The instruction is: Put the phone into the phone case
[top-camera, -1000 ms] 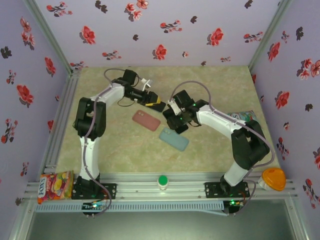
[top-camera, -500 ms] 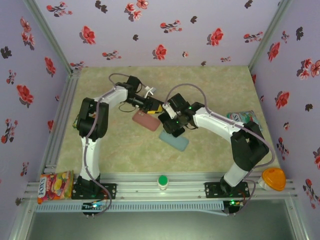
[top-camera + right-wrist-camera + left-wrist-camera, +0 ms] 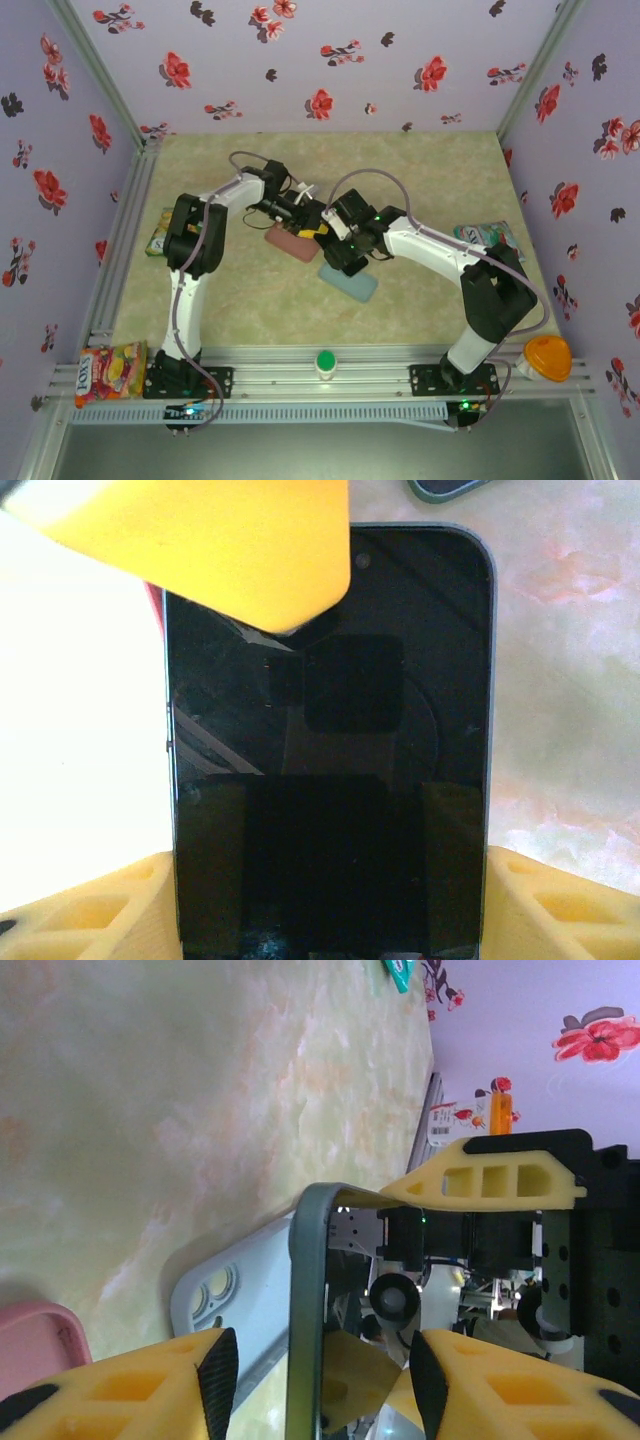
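Note:
My right gripper is shut on the phone, gripping its two long sides, dark screen toward the camera. In the left wrist view the phone stands edge-on between the fingers of my left gripper, which is open with a gap on each side. One left finger overlaps the phone's top corner. From above, the two grippers, left and right, meet over the table's middle. A pink phone case and a pale blue phone case lie flat below them.
A colourful snack packet sits at the near left on the rail. A green packet lies behind the left arm, another packet by the right wall. An orange object and a green button are at the front rail.
My left gripper has swung right and come around the phone's top end, its jaws narrowing slightly. The right gripper has shifted a little left with the phone.

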